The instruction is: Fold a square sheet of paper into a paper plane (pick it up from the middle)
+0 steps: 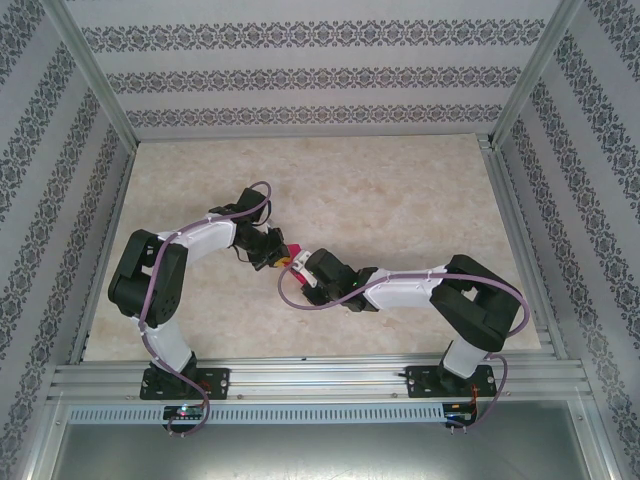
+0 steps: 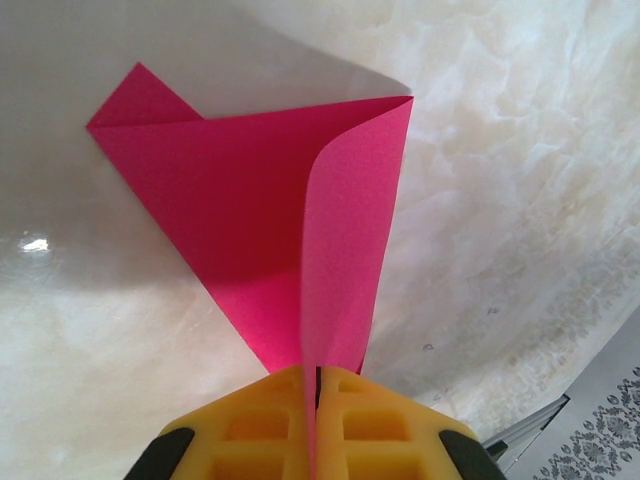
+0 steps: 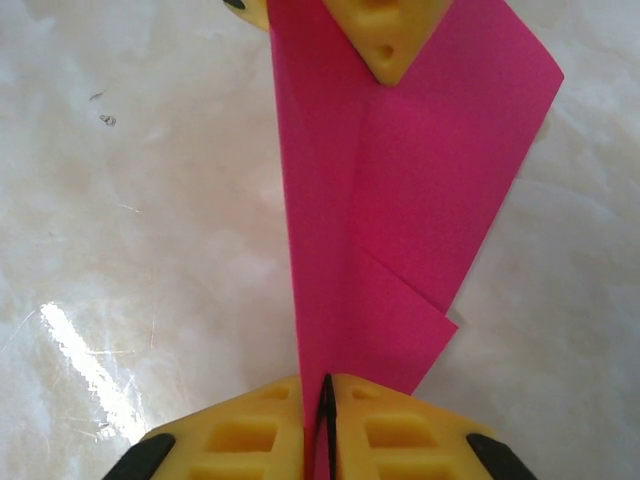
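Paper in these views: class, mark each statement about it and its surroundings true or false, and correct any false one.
1. The left end effector and the right end effector are both shut on the paper. True.
2. The paper is a flat, unfolded square. False: it is folded, with overlapping layers.
3. The left end effector's fingers are yellow. True.
4. The paper is blue. False: it is pink.
5. The table is pale and marbled. True.
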